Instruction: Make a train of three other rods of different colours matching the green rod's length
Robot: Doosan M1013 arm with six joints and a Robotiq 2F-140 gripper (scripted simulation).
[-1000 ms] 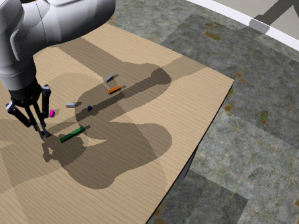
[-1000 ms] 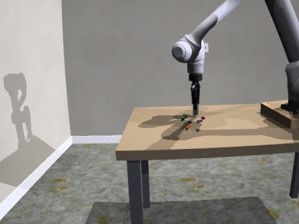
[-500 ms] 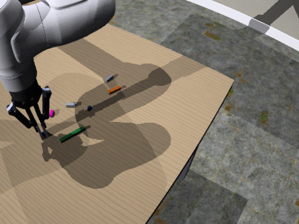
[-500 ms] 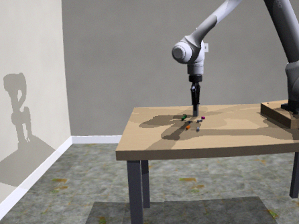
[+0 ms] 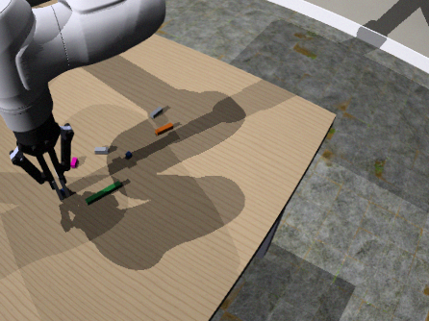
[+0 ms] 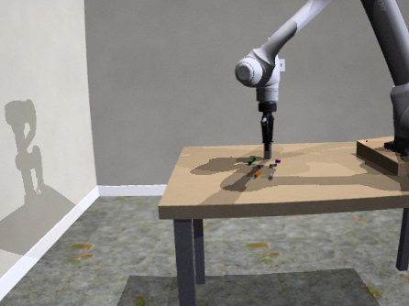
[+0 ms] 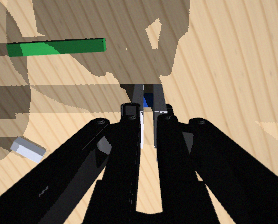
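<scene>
My gripper (image 5: 63, 194) (image 6: 268, 155) (image 7: 148, 98) is shut on a small blue rod (image 7: 147, 100), which shows only as a blue patch between the fingertips in the wrist view. The fingertips are down at the table top, just off the left end of the green rod (image 5: 103, 192) (image 6: 251, 160) (image 7: 55, 47), which lies flat. A magenta rod (image 5: 74, 161) (image 6: 278, 160) lies behind the gripper. A grey rod (image 5: 101, 150) (image 7: 28, 149), a second dark blue rod (image 5: 128, 155), an orange rod (image 5: 164, 129) (image 6: 257, 174) and another grey rod (image 5: 156, 112) lie apart from each other further back.
The wooden table (image 5: 269, 135) (image 6: 284, 204) ends at its right and front edges. The arm's wooden base block (image 6: 378, 154) stands at the table's far right. The arm's large body hangs over the table's left side.
</scene>
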